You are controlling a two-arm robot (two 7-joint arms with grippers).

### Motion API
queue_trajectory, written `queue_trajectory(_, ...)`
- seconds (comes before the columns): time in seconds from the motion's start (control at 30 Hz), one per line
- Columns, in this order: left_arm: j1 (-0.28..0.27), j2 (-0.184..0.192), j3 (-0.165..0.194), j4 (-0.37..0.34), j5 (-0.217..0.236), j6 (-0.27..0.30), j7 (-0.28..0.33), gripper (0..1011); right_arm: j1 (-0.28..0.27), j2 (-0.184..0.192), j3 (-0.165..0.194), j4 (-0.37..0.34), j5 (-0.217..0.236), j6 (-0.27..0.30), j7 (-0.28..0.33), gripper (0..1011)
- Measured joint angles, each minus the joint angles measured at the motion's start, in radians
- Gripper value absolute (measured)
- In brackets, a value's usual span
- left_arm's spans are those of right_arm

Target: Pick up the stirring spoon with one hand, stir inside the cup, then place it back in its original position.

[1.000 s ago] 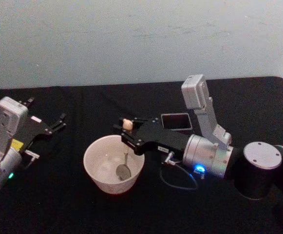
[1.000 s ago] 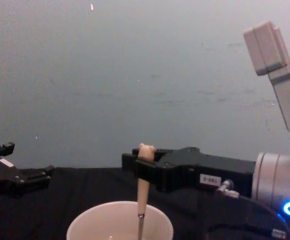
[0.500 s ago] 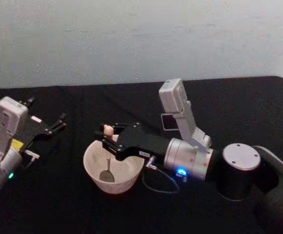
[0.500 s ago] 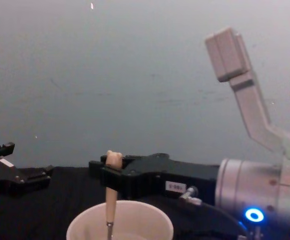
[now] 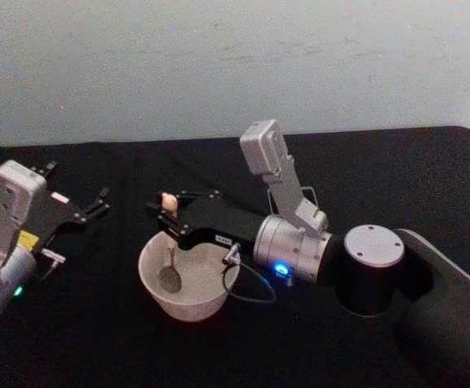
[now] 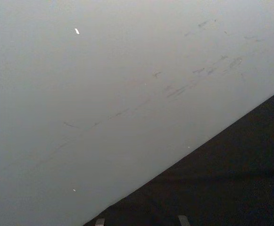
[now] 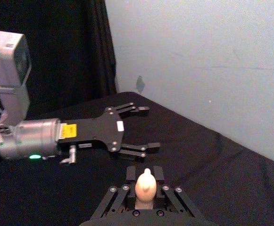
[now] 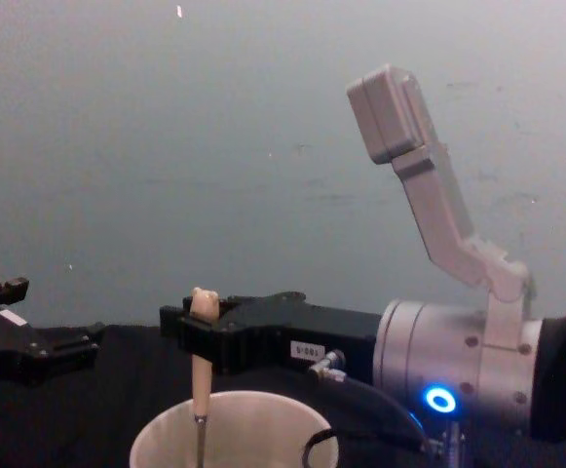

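Your right tool reaches in from the right, out over the cup, and is clenched on the stirring spoon just under its bear-head knob. The cup sits near the middle of the black tabletop. The spoon's metal bowl is down inside it, close to the cup's left inner wall.

The main risk from here is the cup itself. The bowl is already well left of the cup's centre, so any further leftward sweep would probably press metal against the wall. The cup looks light and nothing holds it, so it could slide or tip. Keep your circles tight and bring them back toward the middle.

Second, the grip sits high on a slim handle. A scrape along the cup's floor or wall could swing the spoon between the fingers and leave it crooked for the return.

Third, the cable hanging under the right wrist loops down beside the cup's right rim. A low pass to the left might drag it over the rim and tug the cup.

The spoon's long axis runs close to vertical, with the knob up and the bowl down. From the chest view the handle stands nearly plumb, left of the cup's centre. The head view suggests a slight lean, though I cannot tell which way.

Your left tool rests parked at the left of the tabletop with its fingers spread and nothing between them, well apart from the cup.
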Motion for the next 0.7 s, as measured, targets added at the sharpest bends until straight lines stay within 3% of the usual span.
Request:
queue_trajectory(0.33, 0.000, 0.000, 0.000, 0.000, 0.000, 0.000, 0.000, 1001, 0.015, -0.008, 0.024, 0.028, -0.018, -0.003, -0.010, 215)
queue_trajectory(0.7, 0.000, 0.000, 0.000, 0.000, 0.000, 0.000, 0.000, 1001, 0.000, 0.029, 0.054, -0.004, -0.025, -0.003, -0.006, 215)
